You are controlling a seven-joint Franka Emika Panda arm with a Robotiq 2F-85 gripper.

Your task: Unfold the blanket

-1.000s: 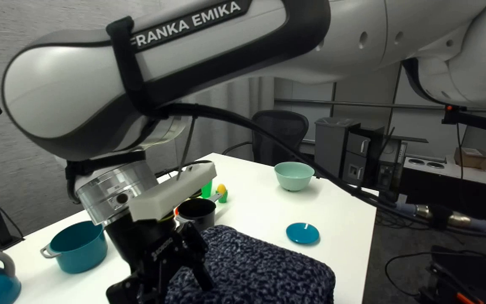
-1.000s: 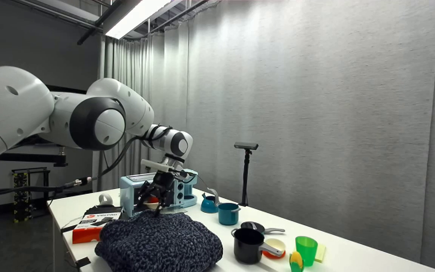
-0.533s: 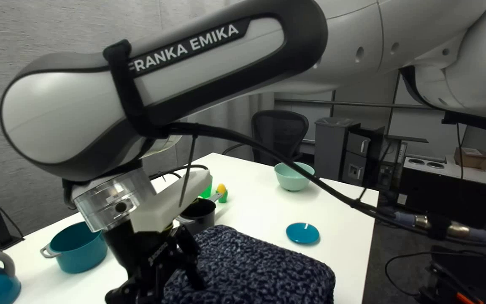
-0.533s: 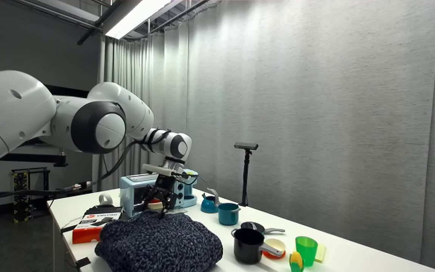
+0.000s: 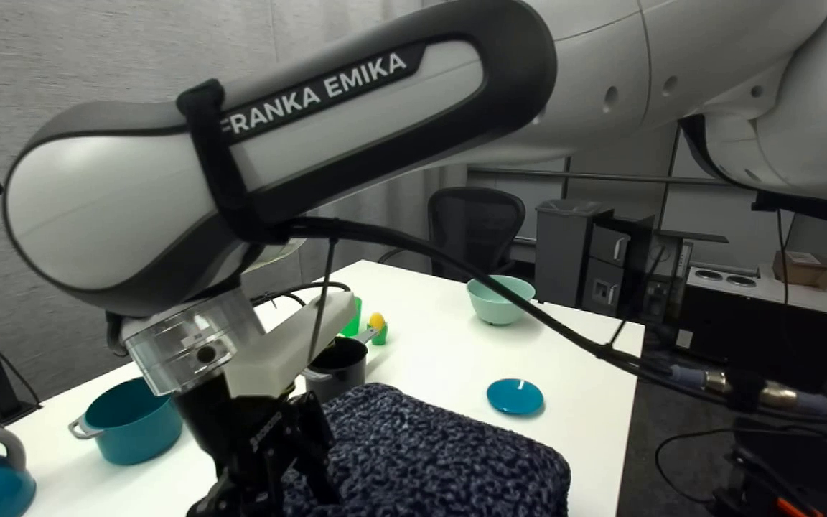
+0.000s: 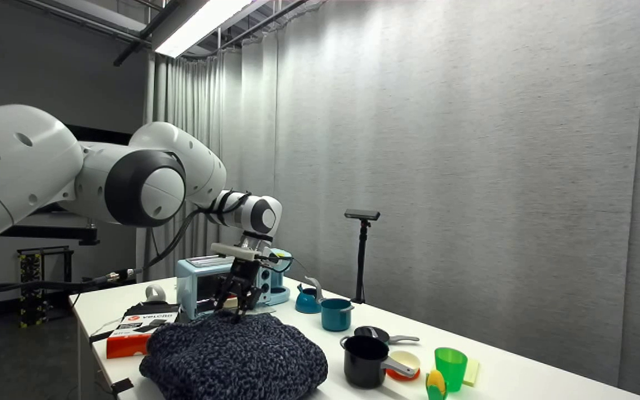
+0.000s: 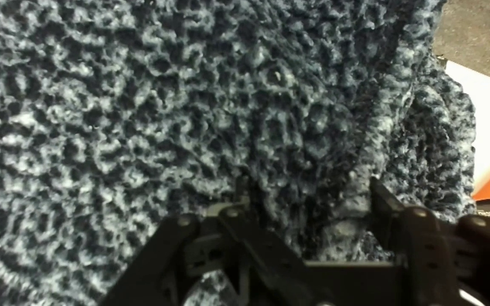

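Navy blanket (image 7: 206,127) between spread fingers (image 7: 386,208), wrist view; blue plate (image 5: 515,397) only in exterior view

"FRANKA EMIKA" on arm (image 5: 385,111), "VELCRO" on box (image 6: 139,333)

Glaring ceiling light (image 6: 203,25), washed-out tabletop (image 5: 431,355)

White table (image 5: 428,345), bearing 1 folded navy blanket (image 6: 236,355) and, just beside it, 1 red-and-white box (image 6: 134,333). Also noted: 1 teal kettle (image 6: 307,303), 1 teal pot (image 6: 335,318), 1 frying pan (image 6: 373,333), 1 black pot (image 6: 364,366), 1 mint bowl (image 5: 491,309), 1 blue plate (image 5: 515,398).
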